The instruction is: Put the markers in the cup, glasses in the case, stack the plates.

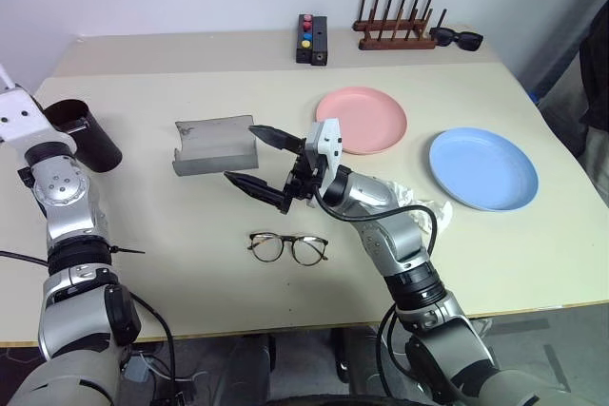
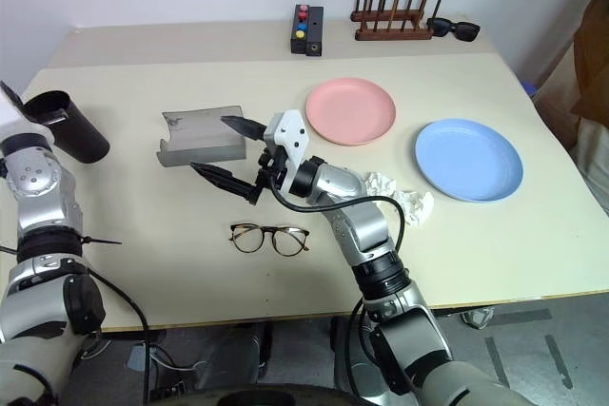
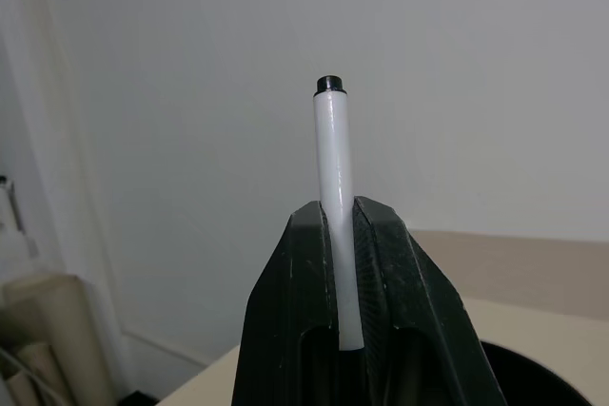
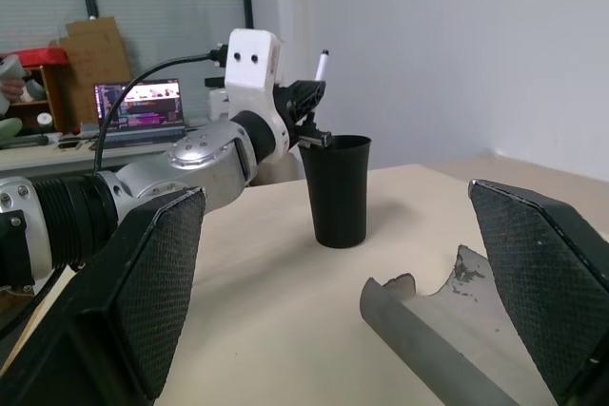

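White-bodied marker is clamped upright in the left pincer, its black end pointing up; seen from the right wrist, that pincer hangs at the rim of the dark cup, which stands near the left edge of the table. So the marker step looks to be the 1 in hand. From the head views I cannot tell whether the marker's lower end is already over the cup's mouth or just beside it, nor whether the second marker sits inside.

Next move, as I judge it: line the marker up above the opening, tip it down and let go, without knocking the cup over.

Right pincer is spread wide and grasping nothing, hovering just beside the grey case, which lies open. The thin-rimmed glasses lie on the table in front of it, well apart from the case. The pink plate and blue plate sit side by side, not yet stacked
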Controlling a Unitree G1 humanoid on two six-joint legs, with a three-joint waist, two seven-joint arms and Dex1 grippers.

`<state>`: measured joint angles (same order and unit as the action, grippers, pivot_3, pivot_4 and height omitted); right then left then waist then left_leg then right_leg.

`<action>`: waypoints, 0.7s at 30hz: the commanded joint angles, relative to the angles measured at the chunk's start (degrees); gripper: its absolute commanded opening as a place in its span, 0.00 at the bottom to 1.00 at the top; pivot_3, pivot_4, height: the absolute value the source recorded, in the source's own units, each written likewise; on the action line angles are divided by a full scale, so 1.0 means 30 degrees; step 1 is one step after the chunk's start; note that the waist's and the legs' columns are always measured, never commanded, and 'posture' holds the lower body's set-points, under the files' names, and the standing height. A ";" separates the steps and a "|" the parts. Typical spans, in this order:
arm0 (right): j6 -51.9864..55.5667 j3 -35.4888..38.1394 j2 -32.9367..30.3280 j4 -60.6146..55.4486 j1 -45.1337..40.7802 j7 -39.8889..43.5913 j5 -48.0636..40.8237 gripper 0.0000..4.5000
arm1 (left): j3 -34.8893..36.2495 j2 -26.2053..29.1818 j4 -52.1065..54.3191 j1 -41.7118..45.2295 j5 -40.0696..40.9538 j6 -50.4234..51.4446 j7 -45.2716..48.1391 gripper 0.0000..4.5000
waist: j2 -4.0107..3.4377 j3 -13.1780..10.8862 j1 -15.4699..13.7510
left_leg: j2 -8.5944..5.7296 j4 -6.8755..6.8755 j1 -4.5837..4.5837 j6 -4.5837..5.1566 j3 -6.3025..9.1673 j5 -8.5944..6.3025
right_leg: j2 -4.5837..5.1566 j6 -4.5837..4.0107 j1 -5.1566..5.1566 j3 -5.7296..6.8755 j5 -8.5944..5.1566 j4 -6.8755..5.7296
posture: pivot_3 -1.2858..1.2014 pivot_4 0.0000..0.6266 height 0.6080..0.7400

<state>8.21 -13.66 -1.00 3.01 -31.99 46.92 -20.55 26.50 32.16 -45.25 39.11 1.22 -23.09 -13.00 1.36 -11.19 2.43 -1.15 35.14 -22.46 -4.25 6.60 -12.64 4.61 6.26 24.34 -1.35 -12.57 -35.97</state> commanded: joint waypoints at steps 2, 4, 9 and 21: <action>-0.0056 0.0109 0.0138 -0.0717 -0.0054 0.0032 -0.0311 1.00 | -0.0159 0.0464 -0.0037 0.0396 0.0033 -0.0489 -0.0402 0.01 | 0.0000 0.0000 0.0001 | 0.0000 0.0000 0.0000 0.0000 -0.0001 0.0000 | 0.0000 0.0000 0.0000 0.0000 0.0000 0.0000 | 0.52 0.24 1.00; -0.0027 0.0104 0.0135 -0.0709 -0.0058 0.0065 -0.0331 1.00 | -0.0235 0.0419 -0.0097 0.0388 0.0148 -0.0495 -0.0384 0.18 | 0.0000 0.0001 0.0001 | 0.0000 0.0000 0.0000 0.0000 0.0000 0.0000 | 0.0000 0.0000 0.0000 0.0001 0.0000 0.0000 | 0.52 0.24 1.00; 0.0026 0.0079 0.0135 -0.0763 -0.0020 0.0094 -0.0354 1.00 | -0.0456 0.0358 0.0100 0.0321 0.0102 -0.0453 -0.0743 0.58 | 0.0000 0.0000 0.0008 | 0.0000 0.0000 0.0002 0.0000 0.0001 0.0000 | 0.0000 0.0000 0.0000 0.0001 0.0000 -0.0004 | 0.52 0.24 1.00; -0.0121 0.0279 -0.0140 -0.0723 -0.0108 -0.0034 -0.0219 1.00 | -0.0665 -0.0322 0.6036 -0.0415 0.4881 0.1552 0.4789 0.58 | 0.0002 0.0001 -0.0002 | 0.0000 0.0000 -0.0002 -0.0001 0.0001 0.0000 | 0.0003 -0.0001 0.0000 0.0002 0.0001 -0.0003 | 0.52 0.24 1.00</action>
<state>8.51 -13.66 -1.24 2.99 -31.98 46.95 -20.92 24.96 30.86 -34.41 38.16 10.34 -20.57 -5.55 1.37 -11.18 2.42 -1.14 35.15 -22.47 -4.25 6.60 -12.64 4.63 6.26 24.34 -1.35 -12.56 -35.98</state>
